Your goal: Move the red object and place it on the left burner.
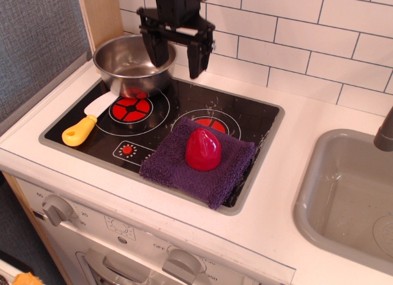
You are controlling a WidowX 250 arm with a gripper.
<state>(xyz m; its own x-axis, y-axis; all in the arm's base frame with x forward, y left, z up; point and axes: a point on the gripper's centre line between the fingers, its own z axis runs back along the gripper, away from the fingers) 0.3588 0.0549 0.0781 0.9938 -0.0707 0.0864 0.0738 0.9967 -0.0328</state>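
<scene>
The red object (203,149), a glossy red dome with a pointed top, stands on a purple cloth (198,162) that covers most of the right burner. The left burner (130,108), a circle of red wedges with white rings, shows on the black cooktop; a steel pot (127,64) overlaps its far edge. My gripper (178,59) hangs open and empty above the back of the cooktop, behind the burners and just right of the pot, well above and behind the red object.
A spatula with a yellow handle (81,129) lies left of the left burner, its white blade touching the ring. A grey sink (350,199) is at the right. A tiled wall stands behind and a wooden panel at the back left. Oven knobs (56,208) line the front.
</scene>
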